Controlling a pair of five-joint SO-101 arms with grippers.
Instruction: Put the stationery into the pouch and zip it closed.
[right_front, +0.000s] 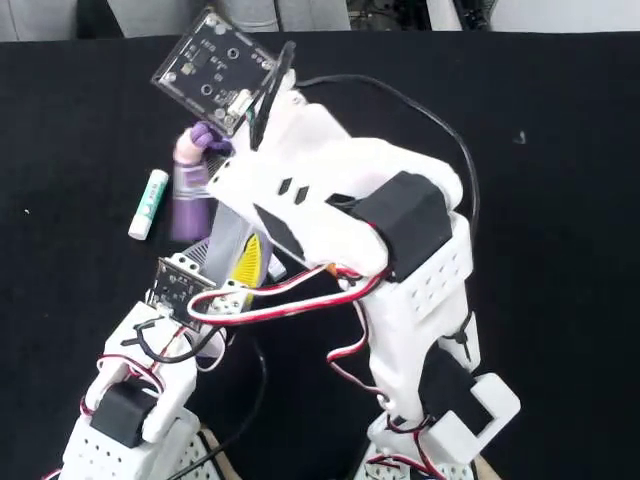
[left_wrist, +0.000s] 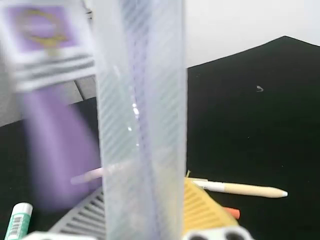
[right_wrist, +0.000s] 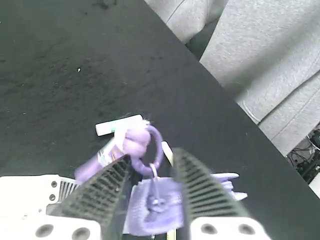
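Left gripper (right_front: 235, 250): clenched on purple fabric pouch (right_front: 188, 210).
Right gripper (right_wrist: 150, 160): at pouch's top — I cannot tell its grip.
White glue stick (right_front: 148, 203): on black desk (right_front: 540, 180).

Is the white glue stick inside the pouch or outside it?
Outside. The white glue stick lies bare on the black table, beside the purple pouch.

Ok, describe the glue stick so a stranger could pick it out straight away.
Start at the black table and find the purple pouch in front of the two white arms. The glue stick lies flat on the table just beside that pouch. It is a short white tube with green print, unlike the long, slim cream pen.
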